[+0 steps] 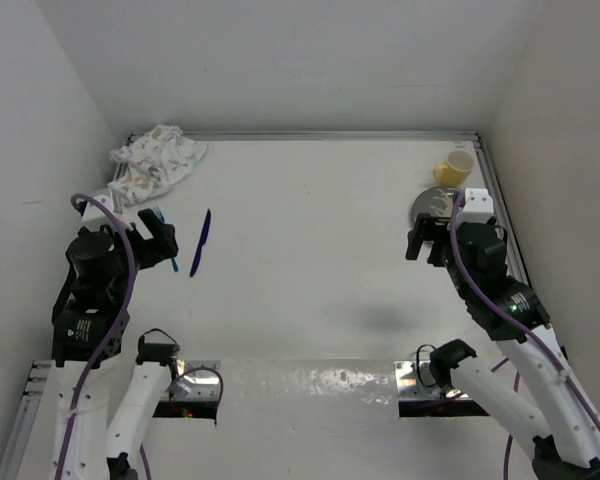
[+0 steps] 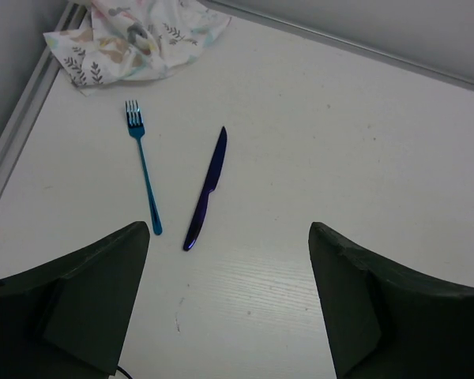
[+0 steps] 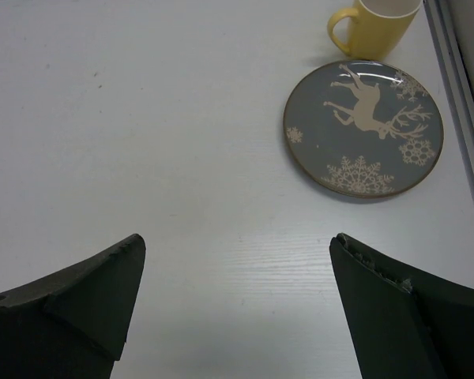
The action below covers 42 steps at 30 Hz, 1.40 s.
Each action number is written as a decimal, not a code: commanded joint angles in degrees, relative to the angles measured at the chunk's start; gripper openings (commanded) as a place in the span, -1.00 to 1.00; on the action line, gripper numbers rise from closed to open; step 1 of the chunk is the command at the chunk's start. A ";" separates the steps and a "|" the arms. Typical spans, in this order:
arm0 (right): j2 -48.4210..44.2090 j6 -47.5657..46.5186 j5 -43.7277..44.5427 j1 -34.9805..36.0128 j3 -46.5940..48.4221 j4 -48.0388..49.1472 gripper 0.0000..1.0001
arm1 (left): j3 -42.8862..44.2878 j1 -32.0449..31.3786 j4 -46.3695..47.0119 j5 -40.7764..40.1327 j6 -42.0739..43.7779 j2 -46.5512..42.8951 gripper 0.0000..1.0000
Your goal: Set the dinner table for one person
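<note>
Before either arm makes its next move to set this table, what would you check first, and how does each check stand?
1. The left gripper is open and empty: ok.
2. The right gripper is open and empty: ok.
3. The fork and the knife lie apart with nothing on top of them: ok.
4. The cloth is spread flat as a mat: not ok. It lies crumpled in the far left corner of the table.
5. The plate is free of the mug: ok. The mug sits just beyond the plate's far rim.
</note>
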 commanded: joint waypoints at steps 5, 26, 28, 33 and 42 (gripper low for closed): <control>-0.28 0.43 0.63 0.78 -1.12 2.11 0.98 | -0.11 -0.43 1.60 -3.37 -3.17 0.28 0.62; 10.27 -0.44 -10.36 0.78 -1.56 2.64 0.98 | 30.97 8.97 24.72 -14.46 -9.06 74.00 0.79; 11.06 -0.71 -9.84 0.86 -2.00 3.34 0.98 | 38.63 9.67 23.49 -13.57 -8.80 82.09 0.78; 14.22 -1.15 -8.26 0.86 -1.12 3.78 0.98 | 54.71 10.46 18.58 -13.92 -8.36 97.21 0.62; 17.30 -0.98 -9.13 0.86 -0.59 5.10 0.98 | 60.53 11.34 19.00 -9.98 -8.62 106.01 -0.32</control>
